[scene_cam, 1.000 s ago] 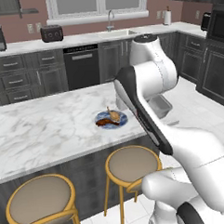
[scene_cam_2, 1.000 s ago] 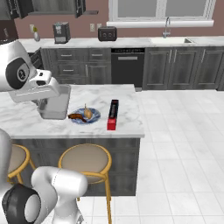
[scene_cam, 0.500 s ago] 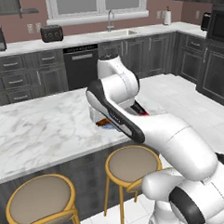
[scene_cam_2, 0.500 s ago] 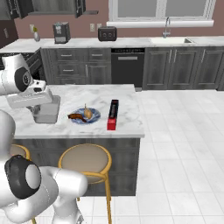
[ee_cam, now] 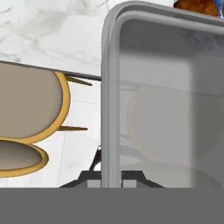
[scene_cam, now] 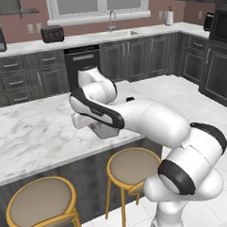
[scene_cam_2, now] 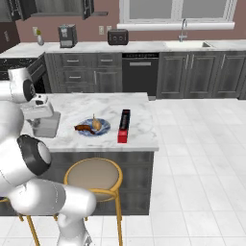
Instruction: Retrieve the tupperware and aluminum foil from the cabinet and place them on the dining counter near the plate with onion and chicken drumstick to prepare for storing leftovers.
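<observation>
I have swung my arm leftward along the white marble dining counter (scene_cam_2: 139,137), carrying the pale translucent plastic tupperware (scene_cam_2: 46,124), apparently lower, left of the blue-rimmed plate (scene_cam_2: 104,129)

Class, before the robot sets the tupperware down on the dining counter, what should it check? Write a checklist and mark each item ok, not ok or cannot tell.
1. Hand shut on the tupperware: ok.
2. Tupperware over the dining counter, not past its edge: cannot tell; the hand view shows stools below it.
3. Bare marble left of the plate to land on: ok.
4. Foil already beside the plate: ok.
5. Tupperware apart from the plate and drumstick: ok.
6. Tupperware upright: ok.
</observation>
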Controlling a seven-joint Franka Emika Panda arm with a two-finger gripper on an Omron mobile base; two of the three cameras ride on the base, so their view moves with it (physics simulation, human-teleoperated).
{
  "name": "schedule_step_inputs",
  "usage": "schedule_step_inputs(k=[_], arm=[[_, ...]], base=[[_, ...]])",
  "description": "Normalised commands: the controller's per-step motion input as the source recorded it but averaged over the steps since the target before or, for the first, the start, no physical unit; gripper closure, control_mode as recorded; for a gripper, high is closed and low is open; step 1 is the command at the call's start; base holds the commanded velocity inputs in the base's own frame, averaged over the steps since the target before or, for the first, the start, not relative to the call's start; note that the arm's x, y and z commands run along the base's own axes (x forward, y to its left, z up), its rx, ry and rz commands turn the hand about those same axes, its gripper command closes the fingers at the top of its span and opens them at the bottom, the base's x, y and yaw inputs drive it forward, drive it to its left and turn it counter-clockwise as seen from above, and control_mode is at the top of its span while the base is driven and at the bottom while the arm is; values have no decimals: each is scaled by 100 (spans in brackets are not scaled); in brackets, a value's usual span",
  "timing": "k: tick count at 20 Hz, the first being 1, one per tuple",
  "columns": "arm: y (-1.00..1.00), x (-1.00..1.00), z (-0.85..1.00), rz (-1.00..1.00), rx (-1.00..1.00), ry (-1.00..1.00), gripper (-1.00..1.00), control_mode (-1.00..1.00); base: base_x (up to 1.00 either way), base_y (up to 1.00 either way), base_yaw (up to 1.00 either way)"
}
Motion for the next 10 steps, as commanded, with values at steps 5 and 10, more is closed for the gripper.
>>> schedule_step_inputs(k=[5,10], arm=[[34,51,-27,0,0,9,100,-100],[7,50,-45,0,0,0,100,-100]], base=[[0,0,0],[0,0,0]])
